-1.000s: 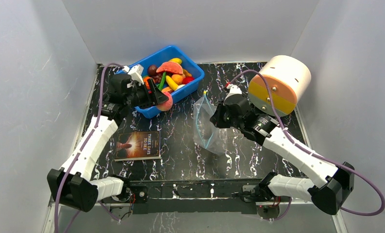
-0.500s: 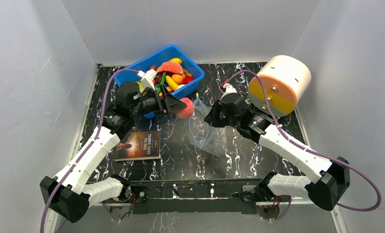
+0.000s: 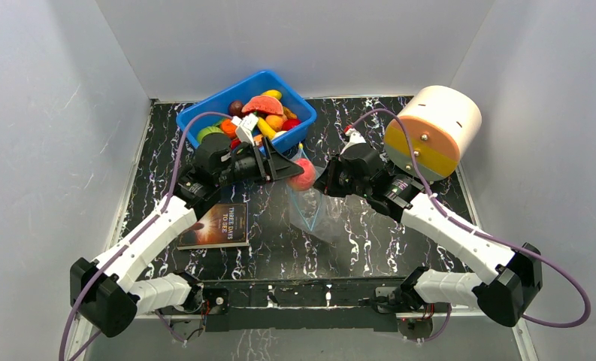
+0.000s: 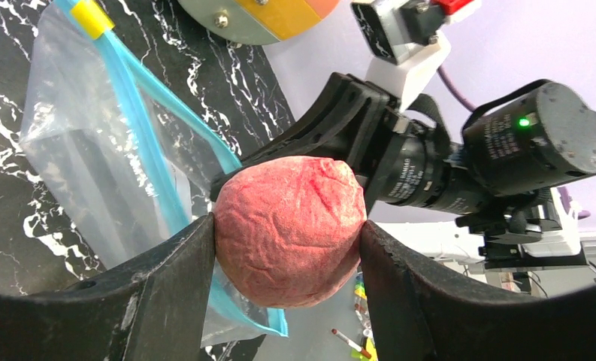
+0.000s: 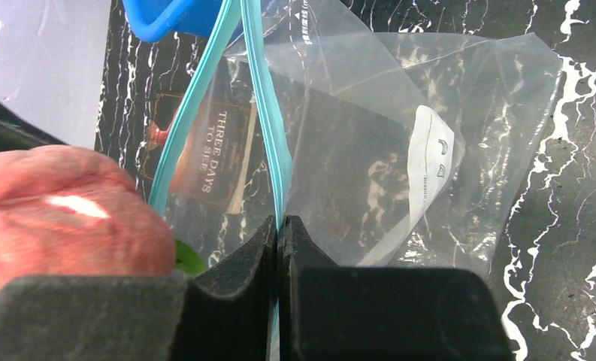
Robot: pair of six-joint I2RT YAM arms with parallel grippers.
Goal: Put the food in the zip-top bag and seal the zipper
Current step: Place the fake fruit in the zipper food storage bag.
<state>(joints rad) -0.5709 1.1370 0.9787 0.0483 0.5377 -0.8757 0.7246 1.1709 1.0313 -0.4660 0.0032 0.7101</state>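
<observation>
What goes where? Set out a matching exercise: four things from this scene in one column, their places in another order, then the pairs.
1. peach
2. zip-top bag
3. book
4. blue bin

A. lying flat on the table
B. holding heaped toy food
C. clamped in the left gripper
D. pinched at its zipper by the right gripper

Pairs: 1-C, 2-D, 3-A, 4-B

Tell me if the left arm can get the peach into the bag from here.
Probably yes: the left gripper holds the peach at the mouth of the bag, the right gripper pinches the zipper, and nothing lies between. The gap looks narrow.
</observation>
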